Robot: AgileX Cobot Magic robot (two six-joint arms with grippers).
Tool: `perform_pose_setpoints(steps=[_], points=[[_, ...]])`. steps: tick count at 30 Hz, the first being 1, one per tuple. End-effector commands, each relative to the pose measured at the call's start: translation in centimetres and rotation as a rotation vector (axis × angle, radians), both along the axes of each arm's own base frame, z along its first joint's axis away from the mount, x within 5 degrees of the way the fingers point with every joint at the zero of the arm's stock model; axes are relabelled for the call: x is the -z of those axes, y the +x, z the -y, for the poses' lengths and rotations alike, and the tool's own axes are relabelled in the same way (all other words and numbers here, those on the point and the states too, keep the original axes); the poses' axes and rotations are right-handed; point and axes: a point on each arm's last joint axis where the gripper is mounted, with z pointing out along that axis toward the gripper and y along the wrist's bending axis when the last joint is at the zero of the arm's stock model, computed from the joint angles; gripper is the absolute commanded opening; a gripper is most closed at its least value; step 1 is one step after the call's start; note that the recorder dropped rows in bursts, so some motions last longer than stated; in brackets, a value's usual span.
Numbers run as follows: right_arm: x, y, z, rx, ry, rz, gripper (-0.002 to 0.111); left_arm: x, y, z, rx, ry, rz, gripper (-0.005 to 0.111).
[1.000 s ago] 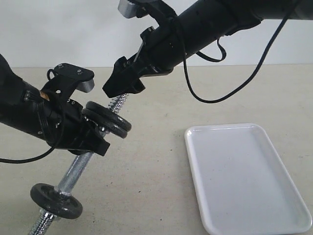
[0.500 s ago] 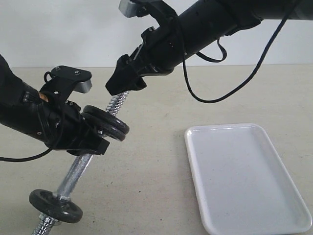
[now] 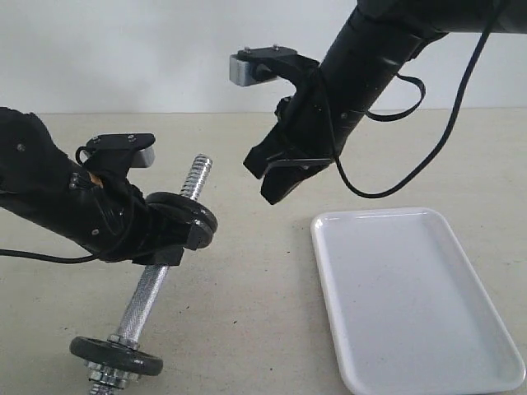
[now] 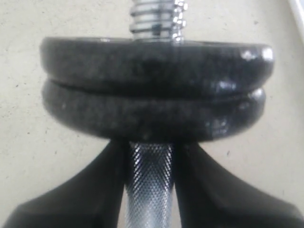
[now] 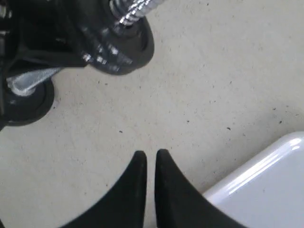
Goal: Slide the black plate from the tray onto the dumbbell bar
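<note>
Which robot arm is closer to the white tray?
Right. The right arm hangs just beside the tray's corner; the left arm is farther off, clamped on the metal bar.

surface (image 3: 247, 329): beige, matte, faintly mottled, fills the lower part of the exterior view | wall (image 3: 123, 49): plain white, meets the far edge of the surface in a straight level line | dark speck (image 3: 287, 254): tiny, lies on the surface, nature unclear
</note>
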Motion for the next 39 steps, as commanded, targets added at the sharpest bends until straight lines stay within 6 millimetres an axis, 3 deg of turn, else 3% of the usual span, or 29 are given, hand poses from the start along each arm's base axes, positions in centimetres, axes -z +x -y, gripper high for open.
perform_pose_setpoints(steps=[1,12,20,24,32,39], points=[[-0.6,-0.6,0.6,-0.049,-0.04,-0.024,0.002,-2.1,3.0,0.5,-0.189,-0.137,0.247,0.004],[0.5,-0.8,1.8,-0.045,-0.178,-0.038,0.002,-2.1,4.0,0.4,-0.319,-0.214,0.301,0.004],[5.3,-2.7,3.0,-0.024,-0.237,-0.123,0.002,-2.4,4.2,0.4,-0.375,-0.257,0.317,0.004],[6.6,-3.2,3.4,-0.012,-0.247,-0.131,0.002,-2.3,4.2,0.4,-0.359,-0.245,0.322,0.004],[7.3,-3.2,3.5,0.013,-0.244,-0.1,0.002,-3.1,4.2,-0.6,-0.234,-0.143,0.384,0.004],[7.3,-2.0,3.6,0.086,-0.248,0.007,0.002,-3.6,3.2,-2.3,0.086,0.09,0.372,0.004]])
